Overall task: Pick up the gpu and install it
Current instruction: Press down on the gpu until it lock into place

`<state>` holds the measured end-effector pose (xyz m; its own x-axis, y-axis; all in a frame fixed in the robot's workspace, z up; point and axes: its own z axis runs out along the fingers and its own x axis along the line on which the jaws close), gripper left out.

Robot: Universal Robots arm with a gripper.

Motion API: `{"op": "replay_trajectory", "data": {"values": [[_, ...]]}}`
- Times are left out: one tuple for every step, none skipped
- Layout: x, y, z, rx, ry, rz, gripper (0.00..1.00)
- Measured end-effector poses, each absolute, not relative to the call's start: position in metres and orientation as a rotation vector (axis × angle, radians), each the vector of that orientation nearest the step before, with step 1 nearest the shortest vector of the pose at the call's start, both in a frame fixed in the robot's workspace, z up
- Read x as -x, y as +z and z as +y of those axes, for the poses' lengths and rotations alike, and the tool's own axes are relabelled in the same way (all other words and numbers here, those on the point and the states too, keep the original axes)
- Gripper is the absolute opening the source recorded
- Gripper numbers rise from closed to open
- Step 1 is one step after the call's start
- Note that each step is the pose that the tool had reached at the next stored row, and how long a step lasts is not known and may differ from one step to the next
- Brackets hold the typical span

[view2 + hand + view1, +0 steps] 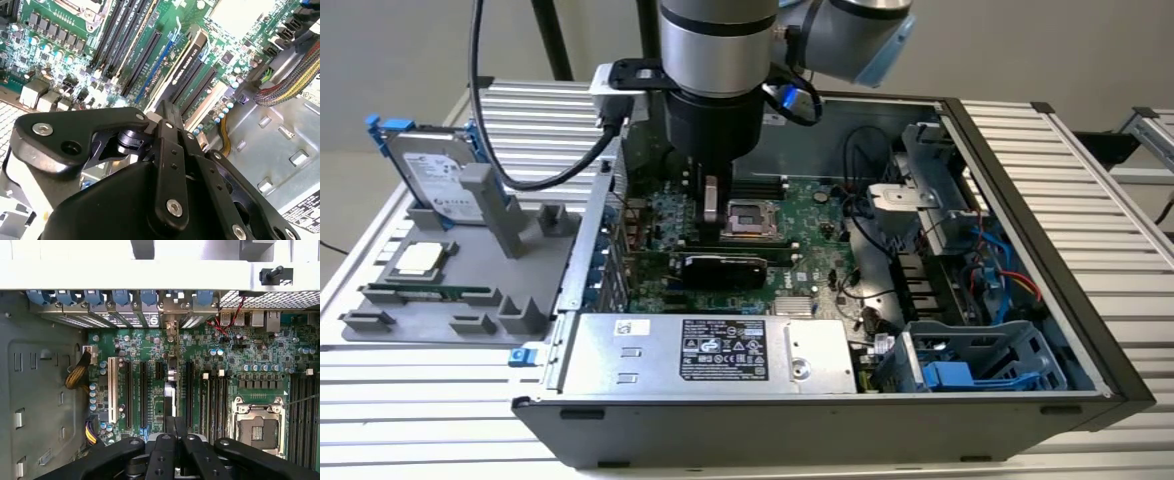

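The gpu [724, 268], a thin flat card with black cooler, we see standing edge-down in a green motherboard [814, 262] slot inside the open grey computer case [1067, 380], black gripper [710, 205] directly above it, fingers closed.

Black gpu [724, 268], green motherboard [821, 262]

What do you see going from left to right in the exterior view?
Gray holder tray with the silver hard drive → the gpu standing on the motherboard under the arm → blue drive cage → the computer case's right wall.
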<state>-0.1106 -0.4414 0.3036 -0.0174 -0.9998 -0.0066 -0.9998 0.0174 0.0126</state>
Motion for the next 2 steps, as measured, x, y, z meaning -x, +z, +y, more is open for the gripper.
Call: {"op": "replay_trajectory", "data": {"values": [[0.1106, 0.3036, -0.4414, -2.199, -0.021, -2.238, 0.0], [0.1106, 0.3037, -0.4414, -2.199, -0.021, -2.238, 0.0]]}}
